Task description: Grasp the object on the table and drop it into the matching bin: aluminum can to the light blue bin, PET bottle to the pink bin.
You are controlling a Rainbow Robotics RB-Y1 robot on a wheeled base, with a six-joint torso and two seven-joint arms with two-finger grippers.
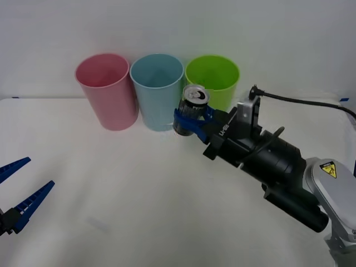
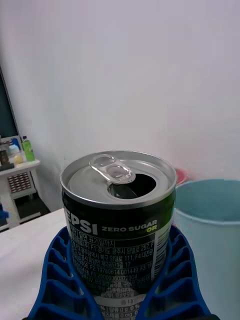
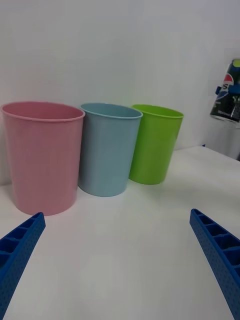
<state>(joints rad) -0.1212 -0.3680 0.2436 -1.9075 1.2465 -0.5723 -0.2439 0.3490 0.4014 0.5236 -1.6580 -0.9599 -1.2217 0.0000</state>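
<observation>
The aluminum can sits upright between the blue ribbed fingers of my right gripper, clamped around the lower half of its dark printed side, lifted off the table at about the height of the bin rims. Its tab is pulled and the mouth is open, so I judge it empty or nearly so: light, thin-walled, easy to dent if I squeeze harder, and the smooth side could slip. The hold low on the body, below the rim, looks the right place; I would not shift it.

Just to the can's left stands the light blue bin, its rim close beside the can in my right wrist view. To the can's right and a little farther back is a lime green cup, which I must not drop into by mistake. The pink bin is farthest left. All three stand in a tight row, so I could clip a rim.

My left gripper waits spread wide at the near left, well apart.
</observation>
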